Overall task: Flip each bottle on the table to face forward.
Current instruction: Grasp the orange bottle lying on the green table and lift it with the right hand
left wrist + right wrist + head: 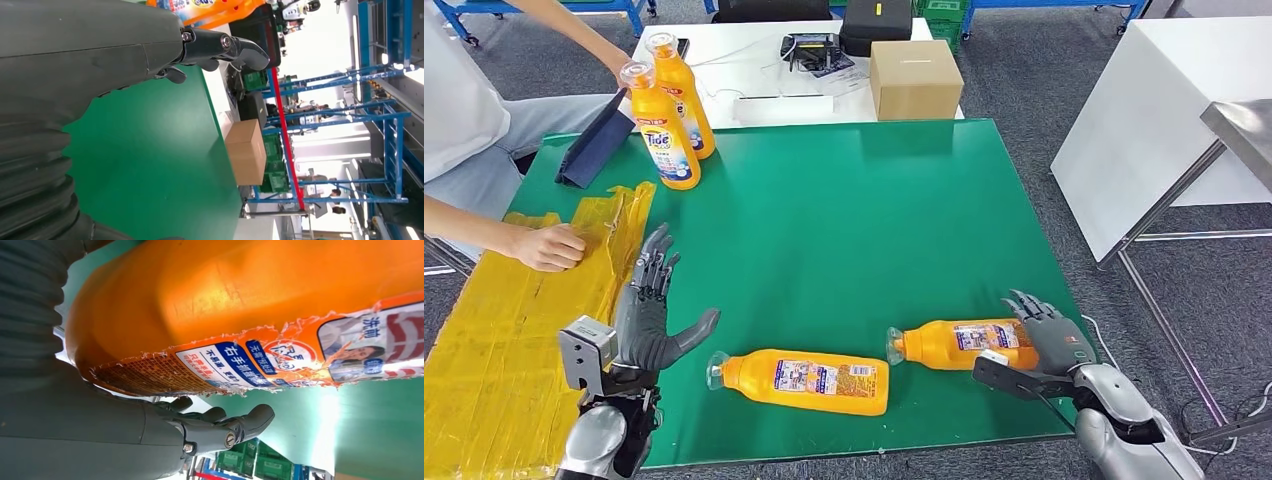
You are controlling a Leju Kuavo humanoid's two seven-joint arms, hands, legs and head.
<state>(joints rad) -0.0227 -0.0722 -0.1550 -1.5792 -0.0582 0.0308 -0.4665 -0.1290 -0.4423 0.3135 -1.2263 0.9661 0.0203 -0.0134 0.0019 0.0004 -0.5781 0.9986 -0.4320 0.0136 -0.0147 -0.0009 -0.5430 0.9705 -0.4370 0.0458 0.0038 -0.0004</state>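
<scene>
Two orange detergent bottles lie on their sides near the front of the green mat (pixel 844 220), back labels up: one (pixel 804 381) in the middle, one (pixel 964 343) to its right. My right hand (pixel 1049 335) is at the base of the right bottle (pixel 250 300), fingers (pixel 225 432) stretched out alongside it, not closed round it. My left hand (pixel 649 318) hovers with fingers spread, left of the middle bottle and clear of it; its fingers (pixel 225 47) are extended. Two more orange bottles (pixel 662 128) (pixel 682 95) stand upright at the back left, a person's hand (pixel 619 65) by their caps.
A yellow taped sheet (pixel 514 320) covers the left side, with a person's fist (pixel 549 247) resting on it. A dark folder (pixel 594 150) leans at the mat's back-left corner. A cardboard box (pixel 914 80) stands behind the mat. A white table (pixel 1164 110) stands to the right.
</scene>
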